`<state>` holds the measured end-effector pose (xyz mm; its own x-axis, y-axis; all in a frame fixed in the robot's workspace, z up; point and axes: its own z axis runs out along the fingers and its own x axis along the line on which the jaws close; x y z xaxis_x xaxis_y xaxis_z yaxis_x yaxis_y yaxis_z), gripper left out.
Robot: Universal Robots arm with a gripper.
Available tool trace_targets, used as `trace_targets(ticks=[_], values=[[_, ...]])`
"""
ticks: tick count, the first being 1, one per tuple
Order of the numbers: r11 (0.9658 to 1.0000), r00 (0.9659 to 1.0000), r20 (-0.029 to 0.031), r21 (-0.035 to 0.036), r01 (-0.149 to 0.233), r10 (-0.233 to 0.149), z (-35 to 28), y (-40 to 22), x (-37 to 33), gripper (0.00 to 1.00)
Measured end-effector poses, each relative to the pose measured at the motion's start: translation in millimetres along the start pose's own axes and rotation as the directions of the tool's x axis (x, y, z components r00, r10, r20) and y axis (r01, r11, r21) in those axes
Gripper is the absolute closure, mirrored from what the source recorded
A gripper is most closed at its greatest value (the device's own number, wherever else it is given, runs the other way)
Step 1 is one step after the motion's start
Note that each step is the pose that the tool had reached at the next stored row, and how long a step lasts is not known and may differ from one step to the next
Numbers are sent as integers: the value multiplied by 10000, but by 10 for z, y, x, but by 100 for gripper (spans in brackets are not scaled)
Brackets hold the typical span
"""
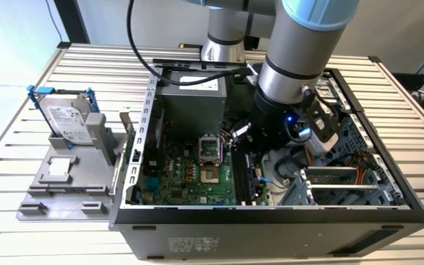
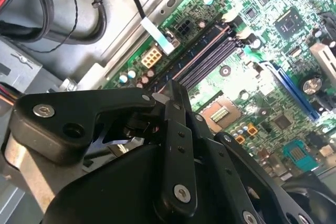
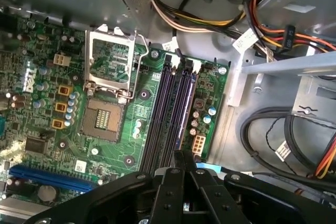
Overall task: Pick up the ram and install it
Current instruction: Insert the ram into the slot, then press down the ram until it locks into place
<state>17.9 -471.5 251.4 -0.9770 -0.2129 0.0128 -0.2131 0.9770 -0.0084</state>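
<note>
Step in hand: judged to be the install phase; the arm reaches down into the open computer case [image 1: 271,212] on the counter [image 1: 50,243].
Tool position: the tool [image 3: 181,157] hangs directly over one end of the black memory slots [image 3: 170,114], just beside the CPU socket [image 3: 102,119].
Tool state: narrow; in both wrist views the fingers [image 2: 177,129] are drawn close together.
Ram location: it stands in the outermost memory slot, farthest from the CPU socket.
Parts tray: the tray [image 1: 57,193] outside the case carries the hard drive [image 1: 68,121].
Seating requirement: the board edge must run parallel to one slot, centred along its length, and be pressed straight down without tilt.
</note>
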Motion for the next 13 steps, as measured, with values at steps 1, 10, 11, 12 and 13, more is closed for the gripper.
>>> trace_targets(ticks=[1,10,11,12,13], values=[[10000,10000,0,1,60,-60,0,2,0,100],[9988,9988,4,6,488,-488,0,5,1,100],[9986,9986,4,7,532,-532,0,4,1,100],[9983,9983,5,8,590,-590,0,5,1,100],[9978,9978,5,9,657,-657,0,5,2,100]])
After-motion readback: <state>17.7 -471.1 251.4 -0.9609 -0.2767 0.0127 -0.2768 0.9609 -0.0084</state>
